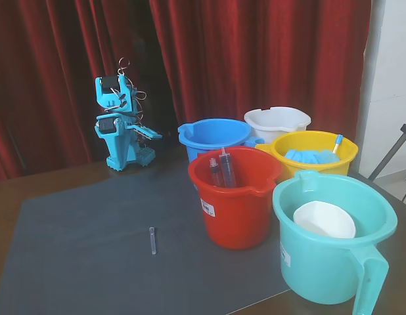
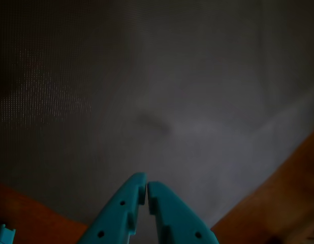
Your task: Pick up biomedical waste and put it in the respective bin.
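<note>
In the fixed view, nearest the camera at about four o'clock, stood a teal plastic bucket with a handle (image 1: 334,243), holding a white bowl-like piece (image 1: 324,220). Just behind it, toward ten o'clock, a red plastic bucket (image 1: 236,203) touched it or nearly so, with two syringes with dark contents (image 1: 223,169) leaning upright against its inner wall. To the red bucket's left, at about eight o'clock of the frame's centre, the small clear plastic tube (image 1: 152,240) lay flat and alone on the dark grey mat (image 1: 78,243) covering the brown wooden counter (image 1: 52,177), well apart from every bucket.

Farther back, at two o'clock of the red one, a yellow plastic bucket (image 1: 315,154) held blue material. At eleven o'clock of the red one sat the blue plastic bucket (image 1: 213,136), and behind both, the white plastic bucket with a spouted rim (image 1: 276,123).

At the far left, at ten o'clock, the light blue robot arm (image 1: 121,125) stood folded by the red curtain (image 1: 255,52), far from the tube.

In the wrist view, the hand (image 2: 147,186) entered from six o'clock, its two light blue fingers (image 2: 124,208) pressed together and holding nothing, above the mat
</note>
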